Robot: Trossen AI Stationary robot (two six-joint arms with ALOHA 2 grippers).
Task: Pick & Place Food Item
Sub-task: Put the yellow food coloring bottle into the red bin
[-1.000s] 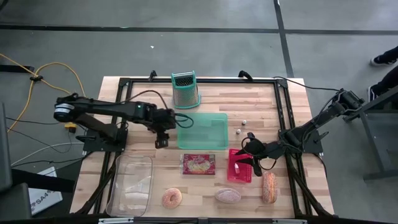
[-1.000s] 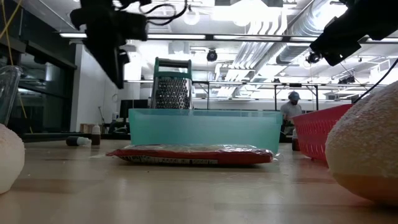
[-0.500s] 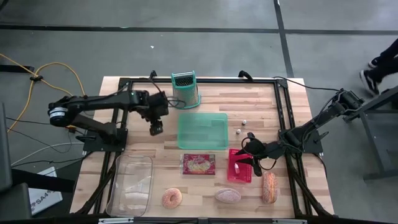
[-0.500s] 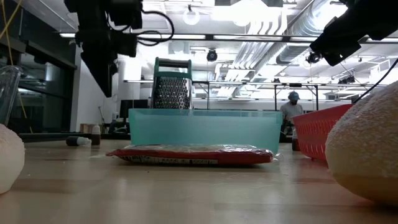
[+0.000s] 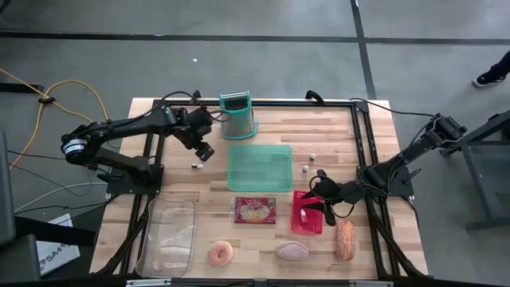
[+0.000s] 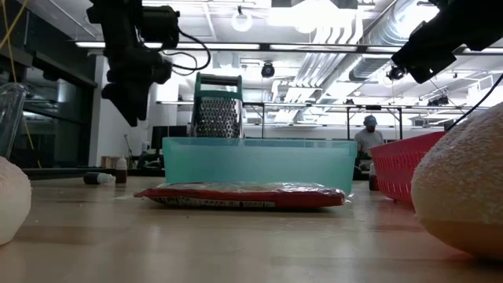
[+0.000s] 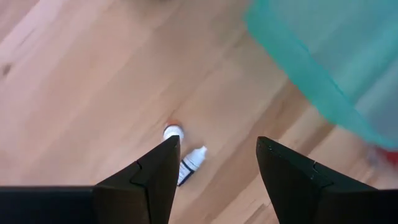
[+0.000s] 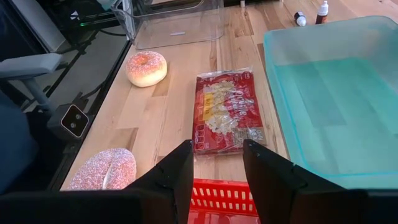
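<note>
Left gripper (image 5: 204, 151): empty, jaws parted, now hanging over bare wood at the far left corner of the teal bin (image 5: 260, 167), just above a small dropper bottle (image 7: 189, 165); a second ago it was nearer the table's middle, beside the bin's left wall.
Change: the left arm has swung back toward the metal grater (image 5: 238, 114), away from the food row.
Right gripper (image 5: 325, 203): unmoved over the red basket (image 5: 307, 217), fingers part-spread, nothing between them.
Food items: all untouched: the snack packet (image 5: 254, 210) just near the bin, the glazed donut (image 5: 220, 254), the sprinkled donut (image 5: 292, 250) and the bread roll (image 5: 344, 240) along the near edge.
Clear container (image 5: 168, 235): near left, nothing in it.
Task reading: no item picked yet; the left arm's retreat looks like repositioning, not a grasp, so the pick is likely still to begin.
</note>
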